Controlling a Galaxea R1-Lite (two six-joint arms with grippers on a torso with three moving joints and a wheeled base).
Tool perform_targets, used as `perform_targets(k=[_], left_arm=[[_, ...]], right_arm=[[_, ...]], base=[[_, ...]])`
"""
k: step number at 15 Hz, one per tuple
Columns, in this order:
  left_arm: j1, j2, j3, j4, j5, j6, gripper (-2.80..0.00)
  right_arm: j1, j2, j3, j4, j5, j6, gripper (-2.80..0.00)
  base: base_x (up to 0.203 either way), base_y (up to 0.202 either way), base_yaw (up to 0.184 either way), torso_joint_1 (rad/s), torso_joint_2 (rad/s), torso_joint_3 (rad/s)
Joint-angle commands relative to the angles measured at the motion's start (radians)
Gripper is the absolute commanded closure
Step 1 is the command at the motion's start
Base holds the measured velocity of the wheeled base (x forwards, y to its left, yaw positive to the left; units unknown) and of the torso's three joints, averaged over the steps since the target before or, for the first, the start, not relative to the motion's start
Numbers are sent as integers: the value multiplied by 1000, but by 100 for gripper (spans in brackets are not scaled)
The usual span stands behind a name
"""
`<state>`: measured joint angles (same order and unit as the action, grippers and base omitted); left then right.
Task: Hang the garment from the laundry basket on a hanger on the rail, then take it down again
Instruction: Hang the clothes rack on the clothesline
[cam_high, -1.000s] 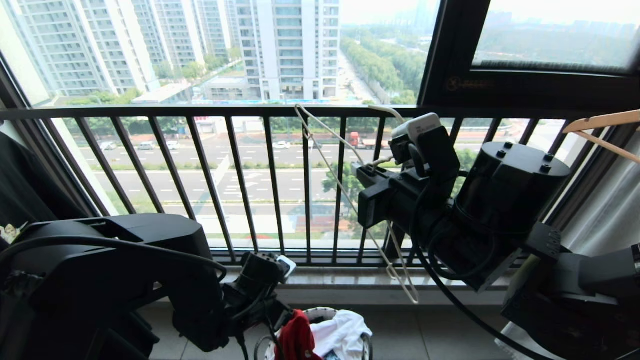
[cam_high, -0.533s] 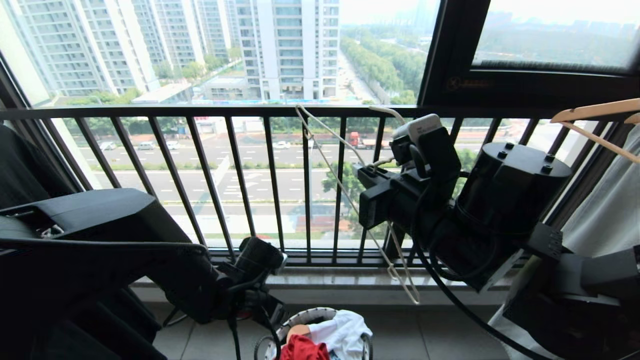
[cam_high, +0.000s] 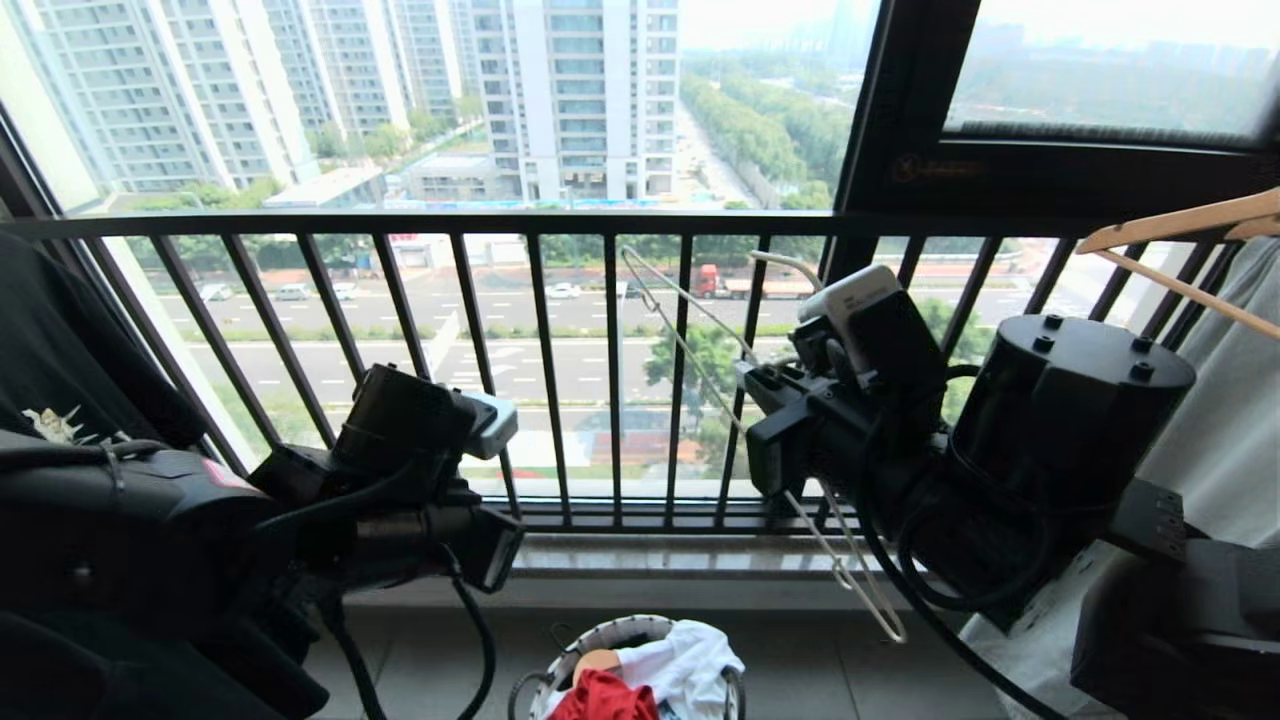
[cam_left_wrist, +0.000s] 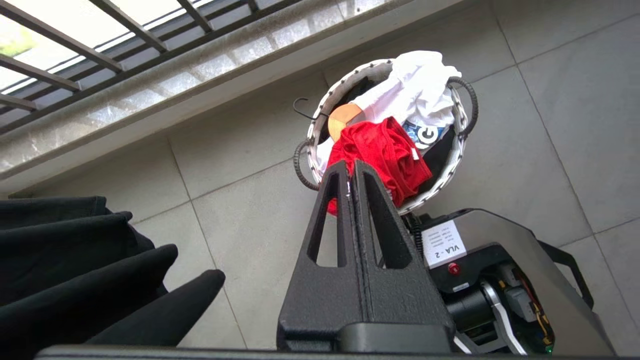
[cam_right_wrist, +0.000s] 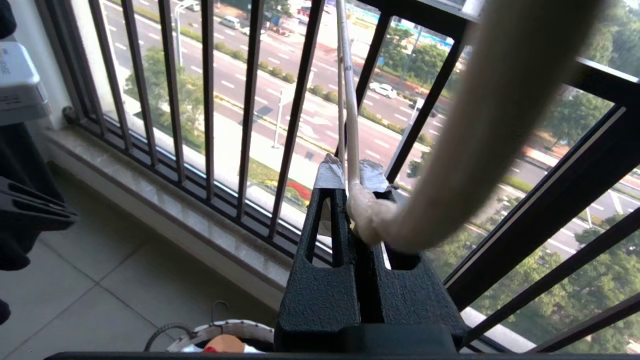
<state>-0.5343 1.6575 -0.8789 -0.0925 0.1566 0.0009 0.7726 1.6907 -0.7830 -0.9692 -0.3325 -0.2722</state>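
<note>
The left gripper (cam_left_wrist: 349, 172) has its two black fingers pressed flat together with nothing between them; it hangs in the air above the basket (cam_left_wrist: 316, 122), empty. Directly beyond its fingertips, in the left wrist view, the red shirt (cam_left_wrist: 385, 152) lies crumpled on top of the basket's load, beside a white shirt (cam_left_wrist: 415, 90) with blue print, and what looks like the rounded end of a wooden hanger (cam_left_wrist: 345, 116) tucked in alongside. In the head view the left gripper (cam_high: 490, 545) sits low on the left, level with the window sill, and the basket shows only at the bottom edge with the red shirt back inside. The right gripper (cam_right_wrist: 352, 187) is raised to the right and pinches the thin cream hanger (cam_right_wrist: 348, 100) between its taped fingertips; the hanger's wire frame slants down in front of the black balustrade (cam_high: 610, 380). A thicker wooden hanger (cam_high: 1180, 225) with pale cloth hangs at the far right (not the one in hand). The balustrade's top rail is visible in the head view. Judging from this, the task is near its end: the hanger is in hand, and the shirt has been put back into the basket, so only putting the empty hanger away remains.
</note>
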Motion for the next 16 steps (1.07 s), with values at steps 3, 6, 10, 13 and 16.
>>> perform_targets(k=[3,6,10,13,16], left_arm=[[14,-314,-75,124,1,7,0],[17,-458,-177,322,-8,12,0],[17,-499,-193,369,-7,42,0],[17,-510,-192,369,-8,47,0],[17,-519,-190,369,-8,56,0]], right_arm=[[29,-164,-58,161,-60,-10,0],[49,-228,-186,316,-94,-10,0],[65,-225,-393,504,-132,-11,0],[68,-183,-508,570,-156,-15,0],[69,-158,-589,600,-195,-32,0]], base=[[0,0,0,0,0,0],[0,0,0,0,0,0],[0,0,0,0,0,0],[0,0,0,0,0,0],[0,0,0,0,0,0]])
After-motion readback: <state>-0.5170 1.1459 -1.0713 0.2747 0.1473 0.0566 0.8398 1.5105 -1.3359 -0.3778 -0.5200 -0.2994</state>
